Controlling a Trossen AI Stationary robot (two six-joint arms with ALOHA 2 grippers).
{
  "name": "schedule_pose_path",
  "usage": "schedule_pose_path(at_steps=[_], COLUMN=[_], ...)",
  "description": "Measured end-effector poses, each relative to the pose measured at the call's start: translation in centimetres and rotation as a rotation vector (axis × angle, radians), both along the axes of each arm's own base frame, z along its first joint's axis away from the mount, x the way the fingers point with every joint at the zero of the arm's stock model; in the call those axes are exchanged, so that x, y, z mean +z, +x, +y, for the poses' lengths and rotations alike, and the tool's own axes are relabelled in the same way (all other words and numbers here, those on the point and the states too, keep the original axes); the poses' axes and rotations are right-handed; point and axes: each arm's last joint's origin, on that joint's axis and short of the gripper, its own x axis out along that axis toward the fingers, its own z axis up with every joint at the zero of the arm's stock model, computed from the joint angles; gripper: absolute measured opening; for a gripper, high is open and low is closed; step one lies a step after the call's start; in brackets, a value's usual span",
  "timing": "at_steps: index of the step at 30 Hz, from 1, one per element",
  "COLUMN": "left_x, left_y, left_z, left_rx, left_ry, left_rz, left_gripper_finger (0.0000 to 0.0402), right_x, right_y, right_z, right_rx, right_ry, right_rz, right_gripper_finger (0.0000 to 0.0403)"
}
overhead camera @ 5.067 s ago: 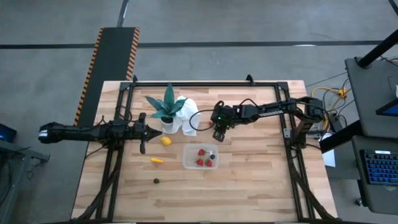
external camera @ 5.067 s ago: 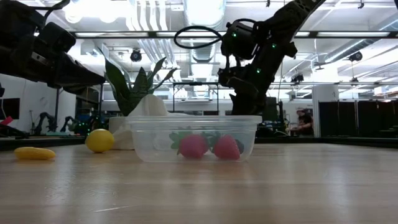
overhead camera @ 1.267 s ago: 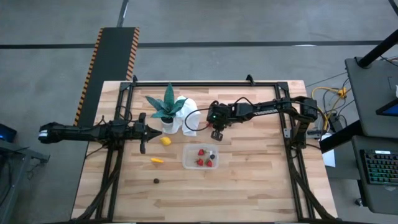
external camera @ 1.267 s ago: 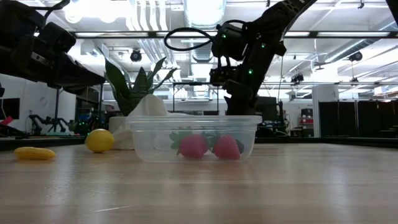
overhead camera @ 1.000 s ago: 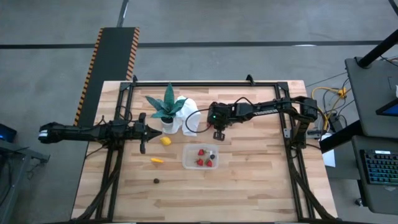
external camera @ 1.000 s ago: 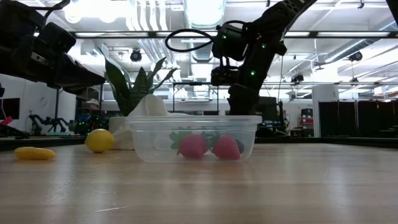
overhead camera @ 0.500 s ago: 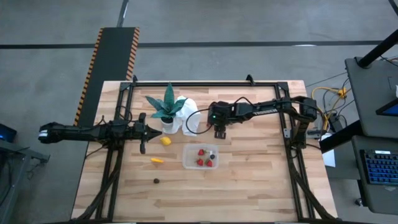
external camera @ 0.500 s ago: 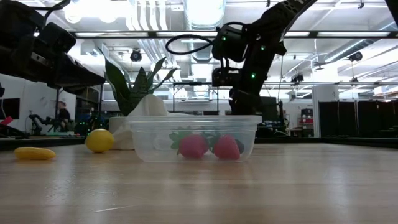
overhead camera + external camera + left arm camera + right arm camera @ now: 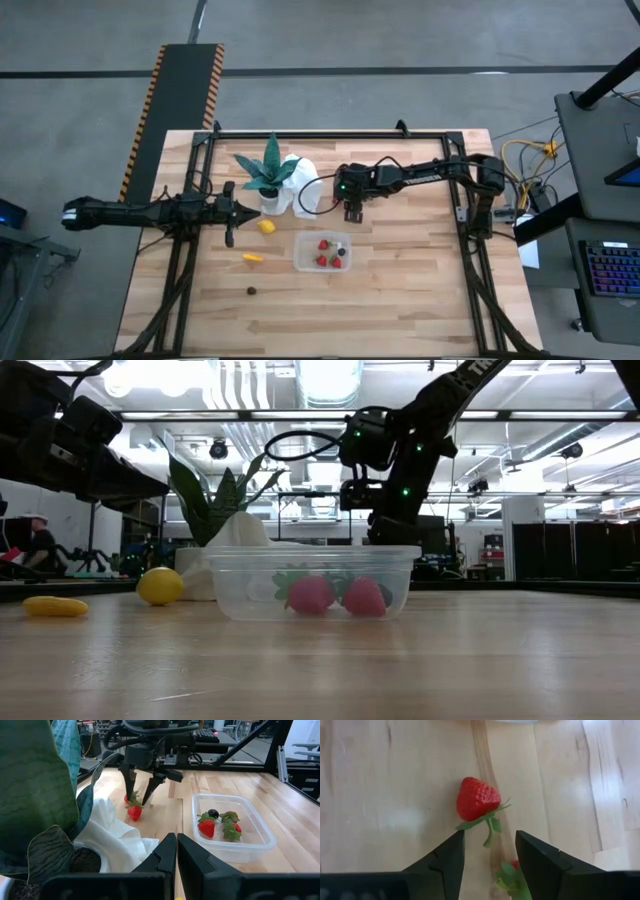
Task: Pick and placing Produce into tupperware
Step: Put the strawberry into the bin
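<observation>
The clear tupperware [image 9: 323, 252] stands mid-table and holds three strawberries and a dark berry [image 9: 213, 813]. Two loose strawberries lie on the wood beside the white cloth [image 9: 112, 832]: one [image 9: 477, 798] nearer the tupperware, the other [image 9: 127, 798] half hidden behind it. My right gripper [image 9: 138, 799] is open and points down just above them, a finger on either side; it touches nothing. The lemon [image 9: 266, 227], a yellow-orange piece [image 9: 252, 258] and a dark round piece [image 9: 251, 291] lie left of the tupperware. My left gripper [image 9: 250, 210] is shut and empty, level, beside the plant.
A green spiky potted plant [image 9: 268, 170] stands at the far left-centre with the white cloth [image 9: 300, 190] against it. A black metal frame [image 9: 330, 133] runs along the table's edges. Bare wood lies near and right of the tupperware. A person shows in the room behind [image 9: 38, 540].
My right gripper has turned at the wrist and sunk a little over the two loose strawberries. Nothing on the table has moved.
</observation>
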Motion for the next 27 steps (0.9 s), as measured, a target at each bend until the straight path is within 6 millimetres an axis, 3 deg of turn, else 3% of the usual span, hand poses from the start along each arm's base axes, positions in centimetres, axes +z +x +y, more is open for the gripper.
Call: schedule_pose_path(at_steps=[15,27], left_x=[0.0,0.0], left_y=[0.0,0.0], left_z=[0.0,0.0], left_rx=[0.0,0.0], left_ry=[0.0,0.0], left_rz=[0.0,0.0], left_gripper_finger=[0.0,0.0], right_x=[-0.17,-0.2], right_y=[0.06,0.03], right_z=[-0.28,-0.27], right_rx=[0.009,0.02], right_ry=[0.042,0.042], right_rz=[-0.017,-0.013], right_gripper_finger=[0.0138,0.0089])
